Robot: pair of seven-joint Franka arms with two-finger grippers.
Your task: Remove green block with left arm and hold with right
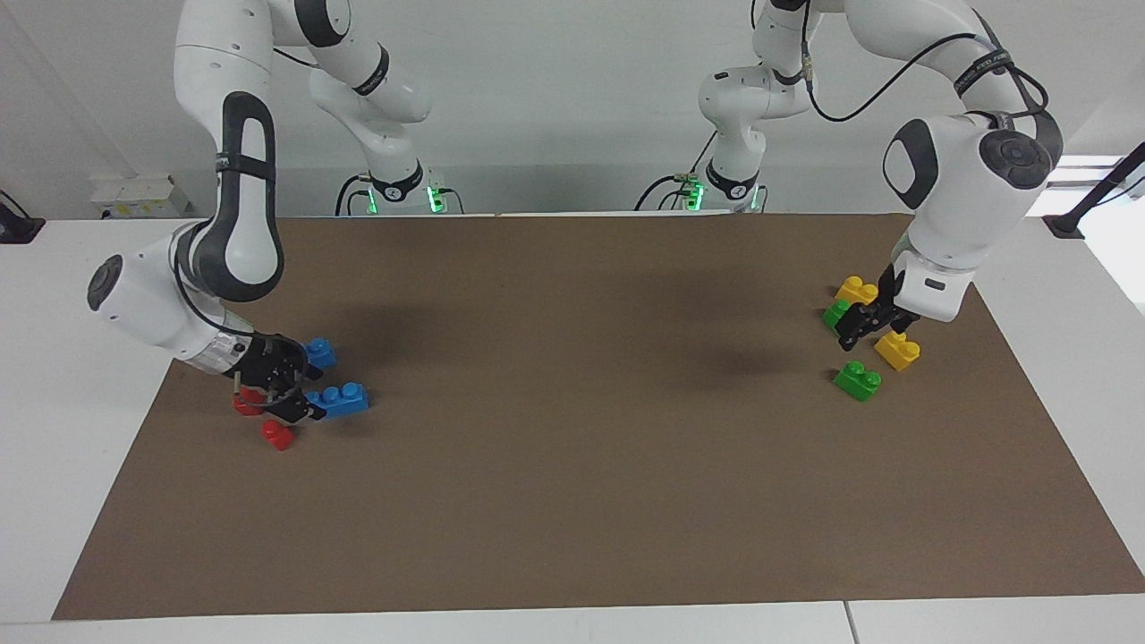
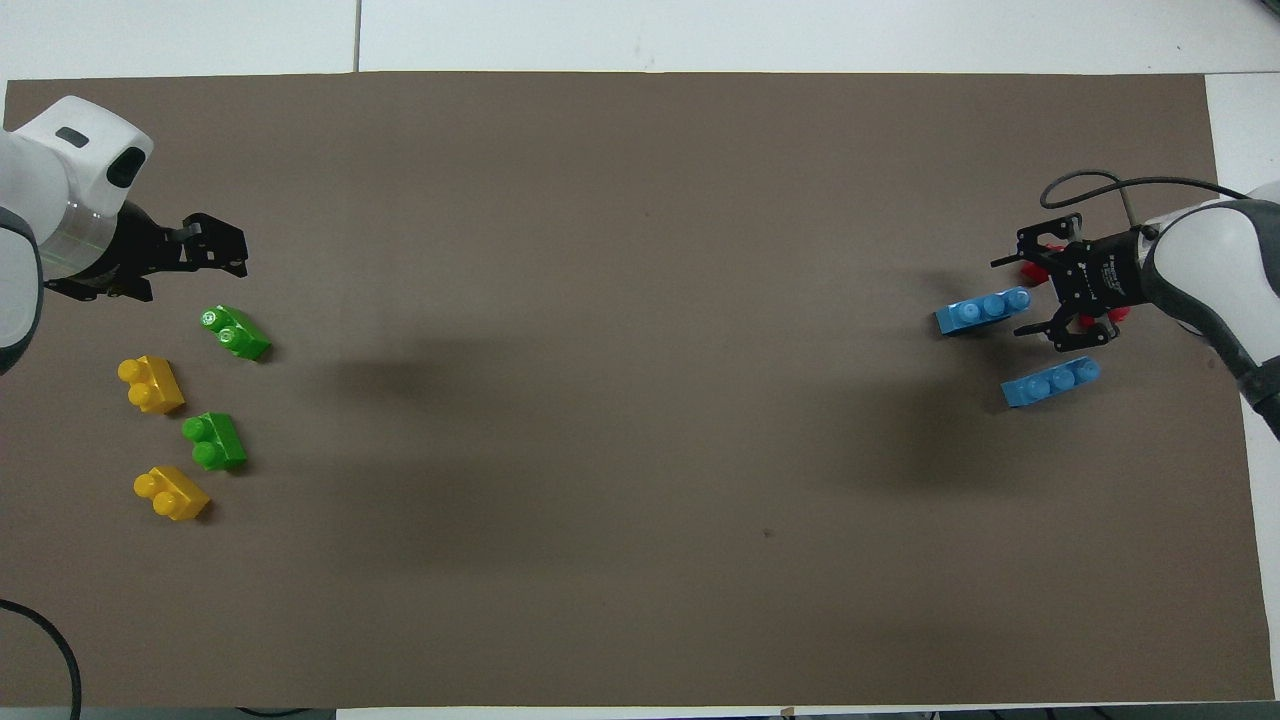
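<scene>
Two green blocks lie on the brown mat at the left arm's end. One [image 1: 857, 379] [image 2: 235, 332] lies farther from the robots. The other [image 1: 835, 313] [image 2: 214, 440] lies nearer and is partly hidden by the gripper in the facing view. My left gripper [image 1: 863, 329] [image 2: 225, 245] hangs open and empty high above the mat and these blocks, touching none. My right gripper [image 1: 291, 402] [image 2: 1012, 297] is low at the right arm's end, its jaws open around one end of a blue three-stud brick [image 1: 338, 400] [image 2: 983, 310].
Two yellow two-stud bricks [image 1: 856, 289] [image 1: 897, 350] [image 2: 171, 492] [image 2: 150, 384] sit beside the green ones. A second blue brick [image 1: 319, 351] [image 2: 1050, 381] and red bricks [image 1: 279, 435] [image 1: 246, 402] lie by the right gripper. The brown mat [image 1: 572, 429] covers the table.
</scene>
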